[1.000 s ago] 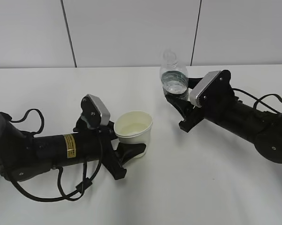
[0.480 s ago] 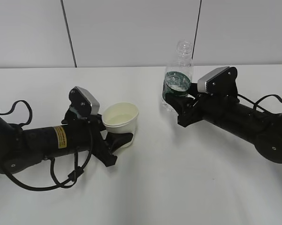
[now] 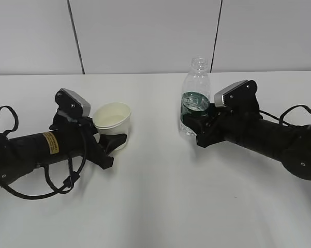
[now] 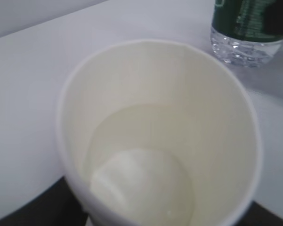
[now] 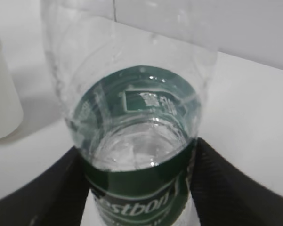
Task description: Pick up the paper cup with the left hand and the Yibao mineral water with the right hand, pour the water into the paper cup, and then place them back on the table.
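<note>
The white paper cup (image 3: 113, 120) is upright at centre left with my left gripper (image 3: 114, 137) shut on its lower wall. In the left wrist view the paper cup (image 4: 155, 136) fills the frame and has clear water in its bottom. The capless Yibao mineral water (image 3: 195, 101) stands upright at centre right, part full, with my right gripper (image 3: 201, 123) shut on its green label. In the right wrist view both black fingers (image 5: 49, 188) press the bottle (image 5: 136, 141). Both bases are at or just above the table (image 3: 160, 196); I cannot tell which.
From the left wrist the bottle's base (image 4: 245, 33) shows at top right, a short gap from the cup. From the right wrist the cup (image 5: 2, 99) shows at the left edge. A white panelled wall (image 3: 145, 36) runs behind the table's far edge.
The left arm has drawn back to the left with the cup. The bottle has swung from a tilt back to upright and come down toward the table.
</note>
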Controlling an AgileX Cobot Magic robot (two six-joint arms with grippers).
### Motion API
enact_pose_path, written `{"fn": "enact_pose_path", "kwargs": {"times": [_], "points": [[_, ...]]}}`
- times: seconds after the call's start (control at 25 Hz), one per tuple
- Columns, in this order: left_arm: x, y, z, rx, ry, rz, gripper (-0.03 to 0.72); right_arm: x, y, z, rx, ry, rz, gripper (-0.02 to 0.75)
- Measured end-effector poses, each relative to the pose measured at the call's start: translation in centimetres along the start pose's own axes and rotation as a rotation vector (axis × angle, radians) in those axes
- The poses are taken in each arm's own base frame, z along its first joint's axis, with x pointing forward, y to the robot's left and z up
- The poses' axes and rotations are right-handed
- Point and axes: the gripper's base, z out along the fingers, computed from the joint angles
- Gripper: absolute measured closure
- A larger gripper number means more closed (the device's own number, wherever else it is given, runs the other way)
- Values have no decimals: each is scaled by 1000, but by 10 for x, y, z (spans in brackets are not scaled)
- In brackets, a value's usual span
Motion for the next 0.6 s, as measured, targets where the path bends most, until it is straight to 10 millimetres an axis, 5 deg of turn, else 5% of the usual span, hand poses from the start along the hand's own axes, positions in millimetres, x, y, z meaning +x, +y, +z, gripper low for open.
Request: {"fn": "enact_pose_path", "kwargs": {"times": [0.6], "points": [[2, 8, 1, -81, -83, -12, 260, 22, 4, 4, -35, 34, 4, 287]]}}
